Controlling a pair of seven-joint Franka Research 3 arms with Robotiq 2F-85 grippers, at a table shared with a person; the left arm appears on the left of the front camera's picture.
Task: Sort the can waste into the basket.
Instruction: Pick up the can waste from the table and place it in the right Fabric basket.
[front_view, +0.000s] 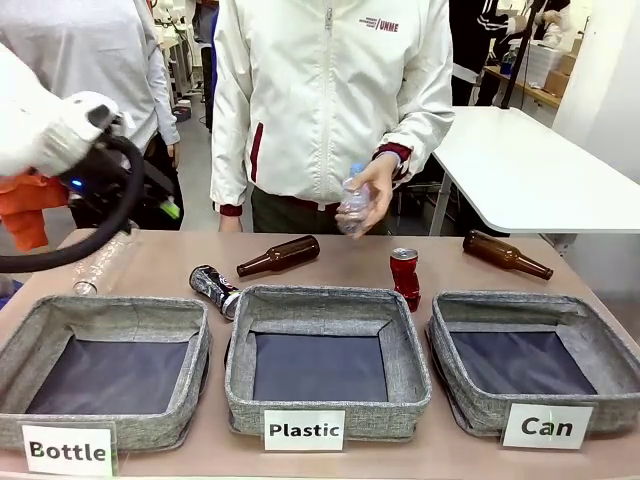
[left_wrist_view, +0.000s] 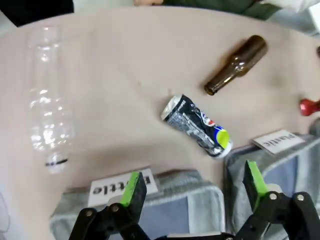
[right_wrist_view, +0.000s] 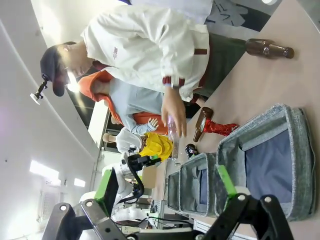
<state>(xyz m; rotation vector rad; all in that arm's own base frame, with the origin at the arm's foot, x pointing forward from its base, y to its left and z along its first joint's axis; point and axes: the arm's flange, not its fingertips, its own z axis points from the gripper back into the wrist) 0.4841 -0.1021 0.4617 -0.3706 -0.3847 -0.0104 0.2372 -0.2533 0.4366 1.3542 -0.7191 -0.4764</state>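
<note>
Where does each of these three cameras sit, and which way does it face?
Front view: fixed between the arms, facing across the table at the person; the left arm shows.
Left wrist view: on the left wrist, looking down past the open left gripper at the dark can.
Right wrist view: on the right wrist, rolled sideways, past the open right gripper toward the Can basket.
Shared: front and left wrist views both show the dark can.

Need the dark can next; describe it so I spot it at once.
Find the middle grey fabric basket labelled "Plastic". At its far left corner lies the small dented dark metal can with blue, white and red print. It lies on its side, unlike the upright red can, and is stubbier than the brown glass bottle behind it.
</note>
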